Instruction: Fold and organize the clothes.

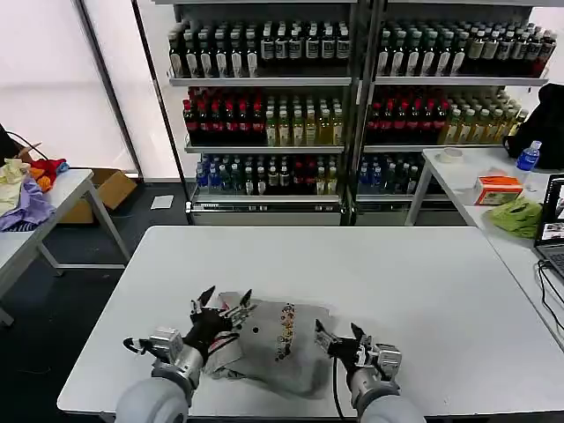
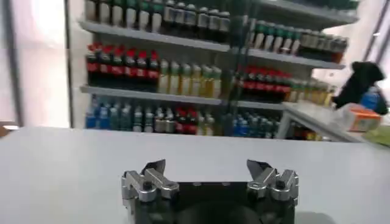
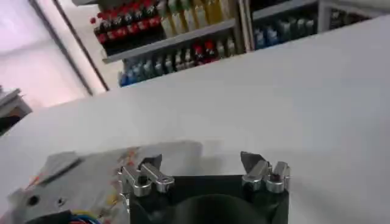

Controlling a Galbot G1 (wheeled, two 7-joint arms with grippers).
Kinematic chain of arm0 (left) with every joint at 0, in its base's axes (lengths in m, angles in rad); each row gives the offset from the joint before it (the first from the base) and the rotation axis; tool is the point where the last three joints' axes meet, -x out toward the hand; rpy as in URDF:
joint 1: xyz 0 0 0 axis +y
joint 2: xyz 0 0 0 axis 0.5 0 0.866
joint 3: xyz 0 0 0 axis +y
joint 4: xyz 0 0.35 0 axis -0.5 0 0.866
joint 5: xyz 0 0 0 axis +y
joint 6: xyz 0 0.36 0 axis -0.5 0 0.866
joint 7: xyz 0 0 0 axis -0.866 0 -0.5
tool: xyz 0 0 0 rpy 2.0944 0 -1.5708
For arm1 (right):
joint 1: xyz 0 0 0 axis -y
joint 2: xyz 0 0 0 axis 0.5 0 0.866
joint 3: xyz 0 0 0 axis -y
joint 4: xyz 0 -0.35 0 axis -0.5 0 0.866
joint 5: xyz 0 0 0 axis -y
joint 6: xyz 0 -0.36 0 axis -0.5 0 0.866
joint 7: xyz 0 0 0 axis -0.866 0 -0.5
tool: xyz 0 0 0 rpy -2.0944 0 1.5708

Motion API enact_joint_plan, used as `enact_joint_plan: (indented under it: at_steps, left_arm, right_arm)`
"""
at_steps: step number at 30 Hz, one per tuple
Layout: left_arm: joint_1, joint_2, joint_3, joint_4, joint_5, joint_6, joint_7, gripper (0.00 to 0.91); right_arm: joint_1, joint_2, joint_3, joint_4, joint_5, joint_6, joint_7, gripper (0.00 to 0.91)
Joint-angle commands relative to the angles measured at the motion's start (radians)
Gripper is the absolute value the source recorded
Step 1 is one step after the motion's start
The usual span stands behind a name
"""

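The T-shirt [image 1: 273, 344], light grey with a multicoloured chest print, lies mostly flat on the white table [image 1: 423, 282] between the two grippers. The left gripper [image 1: 222, 302] hovers over the shirt's left edge, its fingers spread apart and gripping nothing. The right gripper [image 1: 337, 332] sits at the shirt's right edge, its fingers likewise apart and empty. Ahead of both grippers the bare tabletop runs on to shelves of bottled drinks [image 1: 264, 115]; no label there can be read. Side tables stand beyond each gripper.
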State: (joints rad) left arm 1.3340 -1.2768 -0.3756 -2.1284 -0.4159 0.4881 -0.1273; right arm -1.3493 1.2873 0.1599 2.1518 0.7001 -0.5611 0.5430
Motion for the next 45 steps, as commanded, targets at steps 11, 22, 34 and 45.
enact_joint_plan:
  at_steps: [11, 22, 34, 45]
  left_arm:
    - [0.037, 0.023, -0.128, -0.010, 0.012, -0.006, -0.023, 0.907]
    - [0.046, 0.040, -0.138, 0.002, 0.035, -0.035, 0.016, 0.907]
    - [0.044, 0.032, -0.135, 0.016, 0.037, -0.033, 0.009, 0.907]
    - [0.048, 0.024, -0.133, 0.017, 0.037, -0.026, -0.001, 0.907]
  right_arm:
    - [-0.019, 0.007, -0.062, -0.007, 0.154, -0.016, 0.110, 0.000]
    - [0.033, -0.049, -0.021, -0.033, 0.134, -0.019, 0.089, 0.000]
    - [0.142, -0.135, 0.068, -0.176, 0.013, -0.019, -0.002, 0.000]
    - [0.048, -0.133, 0.128, -0.066, -0.133, -0.020, -0.103, 0.907]
